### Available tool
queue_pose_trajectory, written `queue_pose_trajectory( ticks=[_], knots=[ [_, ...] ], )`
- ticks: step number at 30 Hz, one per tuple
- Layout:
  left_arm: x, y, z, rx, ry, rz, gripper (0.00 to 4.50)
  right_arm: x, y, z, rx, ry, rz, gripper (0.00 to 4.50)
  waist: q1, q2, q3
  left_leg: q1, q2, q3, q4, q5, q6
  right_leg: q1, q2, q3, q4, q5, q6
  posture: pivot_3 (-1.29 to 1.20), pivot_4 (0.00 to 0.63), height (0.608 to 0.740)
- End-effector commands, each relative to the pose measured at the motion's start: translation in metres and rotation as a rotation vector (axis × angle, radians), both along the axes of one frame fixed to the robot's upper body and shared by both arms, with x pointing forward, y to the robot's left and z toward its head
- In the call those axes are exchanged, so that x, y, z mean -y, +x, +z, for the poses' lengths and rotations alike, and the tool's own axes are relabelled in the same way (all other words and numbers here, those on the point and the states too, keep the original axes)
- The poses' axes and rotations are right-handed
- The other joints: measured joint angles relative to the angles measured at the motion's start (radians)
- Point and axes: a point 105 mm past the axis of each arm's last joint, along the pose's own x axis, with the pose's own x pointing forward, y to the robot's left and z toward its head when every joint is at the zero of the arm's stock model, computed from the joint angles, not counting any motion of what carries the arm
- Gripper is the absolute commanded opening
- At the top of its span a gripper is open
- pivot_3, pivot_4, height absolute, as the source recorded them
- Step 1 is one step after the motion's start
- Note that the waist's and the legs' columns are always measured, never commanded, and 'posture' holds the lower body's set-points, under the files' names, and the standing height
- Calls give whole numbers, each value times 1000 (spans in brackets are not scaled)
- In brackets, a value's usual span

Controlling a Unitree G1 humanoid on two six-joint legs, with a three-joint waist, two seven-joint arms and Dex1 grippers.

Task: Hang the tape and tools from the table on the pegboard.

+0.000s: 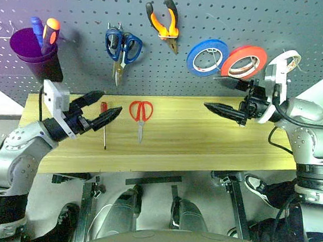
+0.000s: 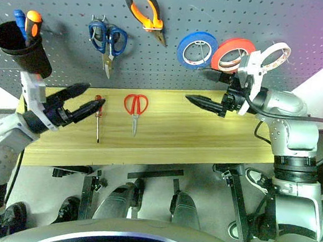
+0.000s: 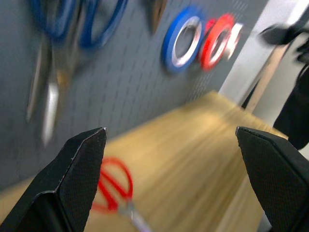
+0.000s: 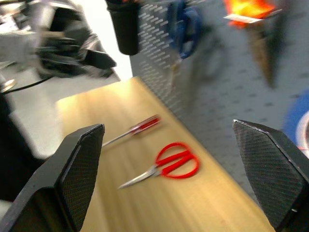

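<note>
My left claw is hovering wide open and empty just left of the screwdriver, which is lying on the bench with its long axis running near-to-far; red scissors are lying just right. My right claw, open too, is sitting farther off.

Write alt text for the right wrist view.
Two open black fingers frame a wooden table where red scissors and a screwdriver lie apart. Beside it stands a grey pegboard with blue scissors hanging.

blue scissors, blue roll, red-orange roll, cup
</note>
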Motion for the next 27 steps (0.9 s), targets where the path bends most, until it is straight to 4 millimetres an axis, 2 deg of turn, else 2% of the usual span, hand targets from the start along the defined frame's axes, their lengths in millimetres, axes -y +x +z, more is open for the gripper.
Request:
queue_pose_trajectory(
  ticks=[1,4,9,11,13,18,23,27],
  knots=[
    [-2,6,-21,-64,31,99,4500,5,-12,9,23,-11,92,4472,1,0,0,0,0,0,0,0,0,0,0,0,0,0,0,-3,272,740],
    [-4,14,-31,-105,14,175,4500,7,-15,14,23,-3,127,4472,2,0,0,0,0,-1,2,0,0,1,-1,-1,0,0,0,-2,274,740],
    [-5,35,-67,-296,59,380,4500,19,-12,19,69,1,141,4472,4,0,0,0,0,-1,4,-1,1,2,-1,-1,0,2,1,-6,280,740],
    [2,41,-76,-331,92,413,4500,22,-16,24,66,32,173,4472,3,0,0,0,0,-1,6,-1,2,2,0,-1,0,3,3,-8,280,740],
    [11,44,-78,-369,39,406,4500,24,-17,25,79,26,182,4472,3,0,0,0,0,0,7,-2,3,3,0,0,0,3,3,-15,282,740],
    [41,51,-86,-375,82,375,4500,28,-15,23,83,11,168,4472,3,0,0,-2,0,0,12,-3,4,4,-1,-1,0,4,4,-30,282,740],
    [64,60,-74,-287,123,390,4500,24,-16,18,76,24,154,4472,3,0,0,-1,0,0,14,-4,4,5,-2,0,0,6,6,-49,290,740],
    [64,65,-80,-303,166,448,4500,25,-14,16,76,32,125,4472,2,0,0,-2,0,0,14,-4,5,5,-2,0,-1,6,6,-58,294,740]
  ],
)
